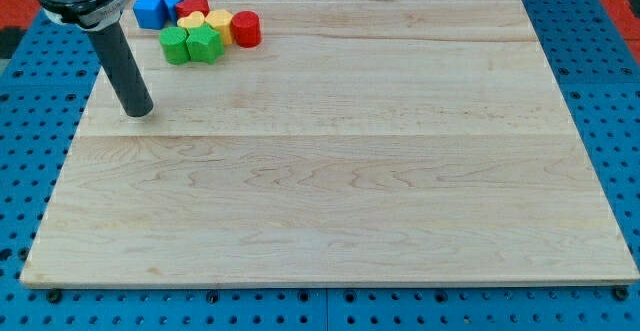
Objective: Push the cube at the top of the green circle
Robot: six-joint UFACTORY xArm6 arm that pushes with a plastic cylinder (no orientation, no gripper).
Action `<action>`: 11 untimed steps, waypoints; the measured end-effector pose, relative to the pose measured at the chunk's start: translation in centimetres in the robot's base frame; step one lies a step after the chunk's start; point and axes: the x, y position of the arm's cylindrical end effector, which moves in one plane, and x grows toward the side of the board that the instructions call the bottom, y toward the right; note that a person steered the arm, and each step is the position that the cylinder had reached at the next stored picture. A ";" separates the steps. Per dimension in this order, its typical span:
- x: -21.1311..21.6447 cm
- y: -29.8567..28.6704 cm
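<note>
The blue cube [150, 11] is seen just above the green circle [175, 45], packed among neighbours. The tool's tip [140, 112], a bare rod holding nothing, is parked below-left of that circle. A careless approach risks the circle being shoved instead.

no readable text, labels, brand marks, numbers or signs anywhere in the camera view – nothing printed on the pale wooden tabletop [330, 171], the small coloured blocks, the dark rod or the blue perforated base under the board [610, 121]
</note>
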 end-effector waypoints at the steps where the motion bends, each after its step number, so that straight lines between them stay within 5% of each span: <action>1: -3.2 -2.3; 6: -19.9 -7.8; 11: -19.6 -2.9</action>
